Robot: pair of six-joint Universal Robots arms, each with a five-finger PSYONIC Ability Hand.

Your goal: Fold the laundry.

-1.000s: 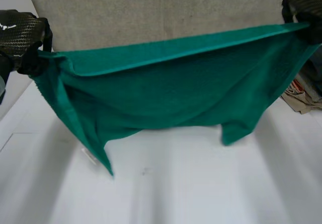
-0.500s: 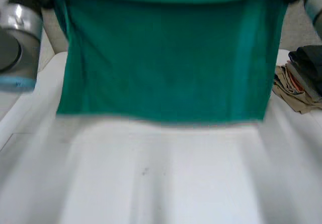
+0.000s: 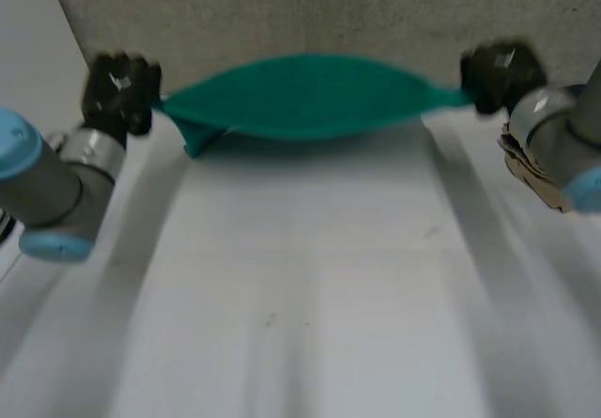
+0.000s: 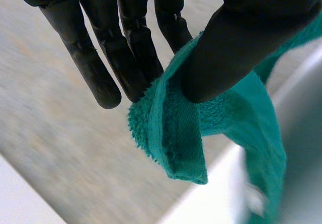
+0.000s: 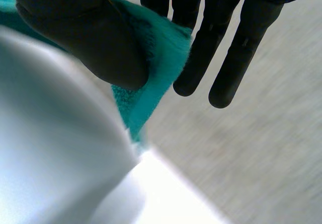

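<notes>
Green towel (image 3: 305, 99) — left hand (image 3: 117, 94), right hand (image 3: 498, 75) — table edge (image 3: 310, 150)

The right arm (image 3: 556, 141) hides part of the clothes pile (image 3: 518, 169). Thumbs of the left hand (image 4: 236, 38) and right hand (image 5: 90, 32) each cover the towel (image 4: 176, 133) corner they pinch.

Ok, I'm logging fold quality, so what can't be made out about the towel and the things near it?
The green towel: head view, blurred and nearly edge-on between the left hand and right hand; its layers cannot be counted.
Towel's middle: both wrist views, cut off by the picture's edge beyond the pinched corners.
The pile of clothes: head view, mostly behind the right arm; items cannot be told apart.
</notes>
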